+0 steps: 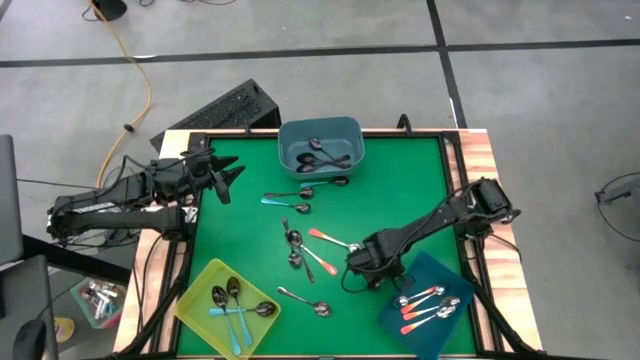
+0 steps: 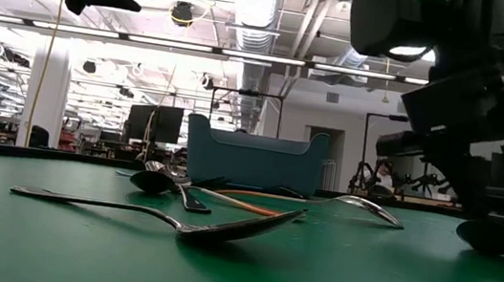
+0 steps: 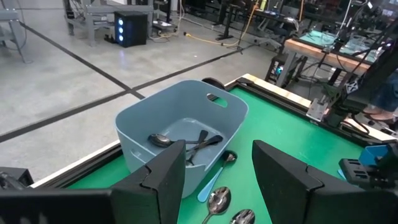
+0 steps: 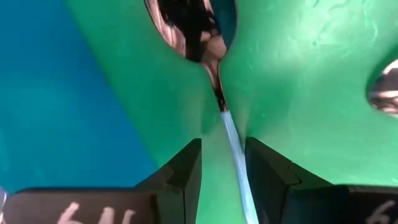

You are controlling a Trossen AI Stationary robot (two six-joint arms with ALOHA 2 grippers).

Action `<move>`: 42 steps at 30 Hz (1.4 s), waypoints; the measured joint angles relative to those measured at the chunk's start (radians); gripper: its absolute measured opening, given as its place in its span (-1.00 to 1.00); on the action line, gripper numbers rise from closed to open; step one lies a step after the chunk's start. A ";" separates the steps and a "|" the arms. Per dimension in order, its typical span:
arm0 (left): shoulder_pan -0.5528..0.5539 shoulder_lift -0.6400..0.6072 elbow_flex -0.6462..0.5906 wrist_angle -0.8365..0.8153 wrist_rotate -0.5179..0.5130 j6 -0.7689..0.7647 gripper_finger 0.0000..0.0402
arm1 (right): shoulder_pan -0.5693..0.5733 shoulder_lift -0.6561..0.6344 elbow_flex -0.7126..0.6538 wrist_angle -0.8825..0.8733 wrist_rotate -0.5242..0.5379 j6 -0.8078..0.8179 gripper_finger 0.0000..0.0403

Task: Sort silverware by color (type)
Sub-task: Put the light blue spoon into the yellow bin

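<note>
The right gripper point(image 1: 362, 268) is down low over the green table point(image 1: 400, 190), just beside the dark blue bin point(image 1: 432, 308) near the front right corner. Seen past its own fingers point(image 4: 180, 171), a light blue spoon handle point(image 4: 235, 155) runs straight through the narrow gap between the two tips, which stand partly apart on either side of it; I cannot tell whether they actually press on it or merely straddle it. The left gripper point(image 1: 228, 172) hangs above the table's back left edge with its jaws partly open and nothing between them, pointed toward the grey-blue bin point(image 1: 320, 145) at the back middle. That bin holds a few dark-handled spoons point(image 1: 325, 156). Just in front of it on the mat lie a dark spoon point(image 1: 290, 193) and a teal-handled spoon point(image 1: 285, 205), and nearer the middle an orange-red-handled spoon point(image 1: 328, 239) with a couple of plain metal spoons point(image 1: 296, 250) beside it. One more metal spoon point(image 1: 305, 301) lies toward the front, between the two nearer bins. The yellow bin point(image 1: 226, 306) at the front left holds several teal-handled spoons point(image 1: 232, 312), and the dark blue bin has four orange-red-handled spoons point(image 1: 428, 304) in it. From table height, the scattered spoons lie flat on the mat with the grey-blue bin upright behind them.
</note>
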 joint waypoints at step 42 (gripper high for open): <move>0.000 0.000 0.000 0.000 -0.004 -0.010 -0.16 | -0.102 0.003 0.091 0.084 0.037 0.283 -1.00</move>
